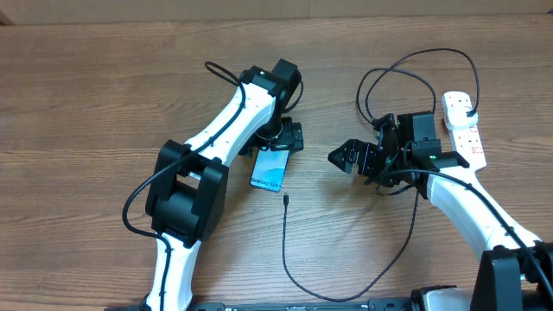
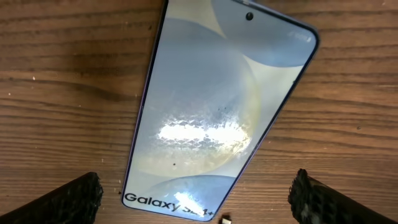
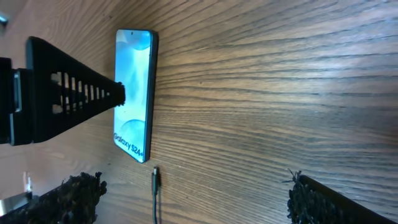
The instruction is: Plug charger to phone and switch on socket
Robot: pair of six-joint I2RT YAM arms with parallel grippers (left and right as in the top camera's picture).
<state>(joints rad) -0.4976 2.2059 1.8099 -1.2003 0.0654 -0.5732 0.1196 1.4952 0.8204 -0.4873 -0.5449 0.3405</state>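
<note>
Wooden table (image 1: 86, 104), phone (image 2: 211, 106) flat beneath spread left gripper (image 2: 198, 198), charger (image 1: 285, 200) tip near

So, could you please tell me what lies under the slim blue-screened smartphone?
Only the brown wooden table shows around the slim blue-screened smartphone; the patch beneath it is covered.

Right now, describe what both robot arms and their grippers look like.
The left arm and right arm have glossy white tubular links, chunky black joint housings and thin black cables looping alongside. The left gripper and right gripper are black; their fingers are wedge-shaped with rough, knobbly pads.
</note>
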